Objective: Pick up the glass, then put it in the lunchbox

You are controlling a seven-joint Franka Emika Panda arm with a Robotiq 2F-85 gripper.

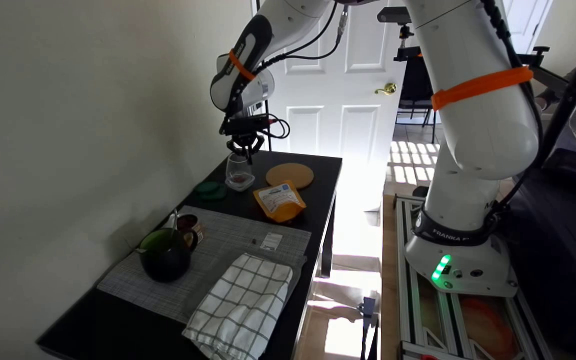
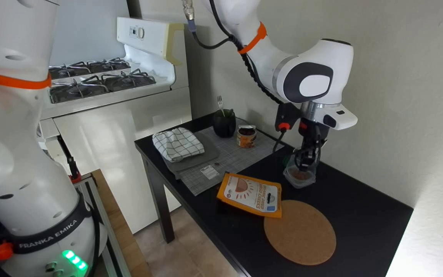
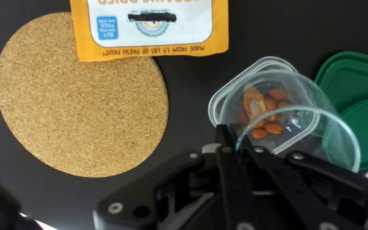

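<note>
The glass is a clear, rounded tumbler. My gripper has its two black fingers close together on either side of the glass's wall at the rim. The lunchbox is a small clear plastic box with several almonds, seen through the glass. The glass is over or in the box, and I cannot tell whether its base touches. In an exterior view the glass stands over the lunchbox, with the gripper at its top. The other exterior angle shows the gripper at the lunchbox, partly hiding the glass.
Green lids lie beside the box near the wall. An orange pouch overlaps a round cork mat. A dark pot with a fork, a can and a checked cloth sit farther along the black table.
</note>
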